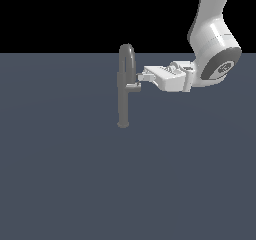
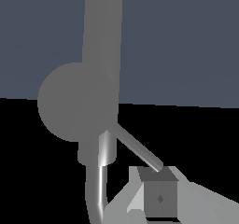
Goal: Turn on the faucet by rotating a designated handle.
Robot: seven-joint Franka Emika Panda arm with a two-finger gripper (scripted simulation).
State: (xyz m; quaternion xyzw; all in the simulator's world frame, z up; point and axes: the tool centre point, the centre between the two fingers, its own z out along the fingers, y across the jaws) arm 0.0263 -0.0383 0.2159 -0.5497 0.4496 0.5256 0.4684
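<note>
- One faucet (image 1: 123, 91) is standing upright on the flat blue-grey floor (image 1: 65, 184), with its arched top rising just above the floor's far edge.
- One handle (image 1: 133, 85) is sticking out sideways from the faucet's middle stem, toward the exterior view's right.
- One white arm (image 1: 215, 39) is reaching down from above and is lying level beside the faucet, on the exterior view's right of it.
- One gripper (image 1: 144, 77) is sitting right at the handle's free end; in the wrist view a finger pad (image 2: 160, 199) is touching the tip of the handle (image 2: 137, 149).
- I cannot tell how wide the jaws are standing.
- No writing or label is readable anywhere.
</note>
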